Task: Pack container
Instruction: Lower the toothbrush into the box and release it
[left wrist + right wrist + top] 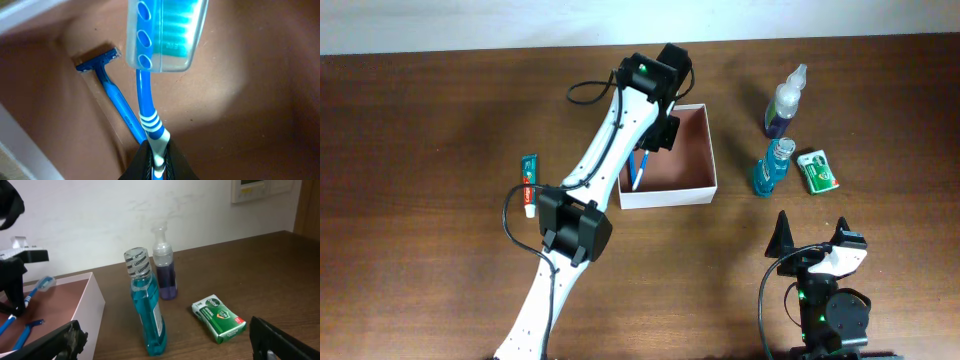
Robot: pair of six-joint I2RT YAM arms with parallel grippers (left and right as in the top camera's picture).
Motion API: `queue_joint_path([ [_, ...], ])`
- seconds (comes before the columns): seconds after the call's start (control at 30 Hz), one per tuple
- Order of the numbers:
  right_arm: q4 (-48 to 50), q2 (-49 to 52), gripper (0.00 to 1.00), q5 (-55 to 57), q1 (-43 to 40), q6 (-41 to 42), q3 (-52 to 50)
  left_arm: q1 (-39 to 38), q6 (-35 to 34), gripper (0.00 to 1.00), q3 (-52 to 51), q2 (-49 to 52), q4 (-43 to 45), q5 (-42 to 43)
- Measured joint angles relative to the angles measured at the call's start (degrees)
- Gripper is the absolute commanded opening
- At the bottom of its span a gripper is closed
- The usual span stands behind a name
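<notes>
The container (695, 190) is a square white box, reddish-brown inside (250, 100), and also shows in the right wrist view (90, 305). My left gripper (159, 160) is inside it, shut on a blue and white toothbrush (147, 107) with a clear cap over its head. It also shows from overhead (660, 130). A blue razor (112, 95) lies on the box floor next to the toothbrush, also seen in the right wrist view (27, 330). My right gripper (165, 345) is open and empty at the table's front right (815, 245).
A blue mouthwash bottle (772, 165), a purple spray bottle (784, 100) and a green soap packet (817, 171) stand right of the box. A toothpaste tube (529, 183) lies left of my left arm.
</notes>
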Motion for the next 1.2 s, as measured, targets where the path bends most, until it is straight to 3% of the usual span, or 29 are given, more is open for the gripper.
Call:
queue_joint_path([
  [0.73,0.00,0.00,0.98,0.00,0.00,0.00,0.00,0.00,0.02,0.02,-0.66,5.62,0.22,-0.15],
  [0.9,0.00,0.00,0.98,0.00,0.00,0.00,0.00,0.00,0.04,0.07,-0.70,5.86,0.20,-0.15],
  [1.2,0.00,0.00,0.98,0.00,0.00,0.00,0.00,0.00,0.26,0.25,-0.74,5.86,-0.11,-0.15],
])
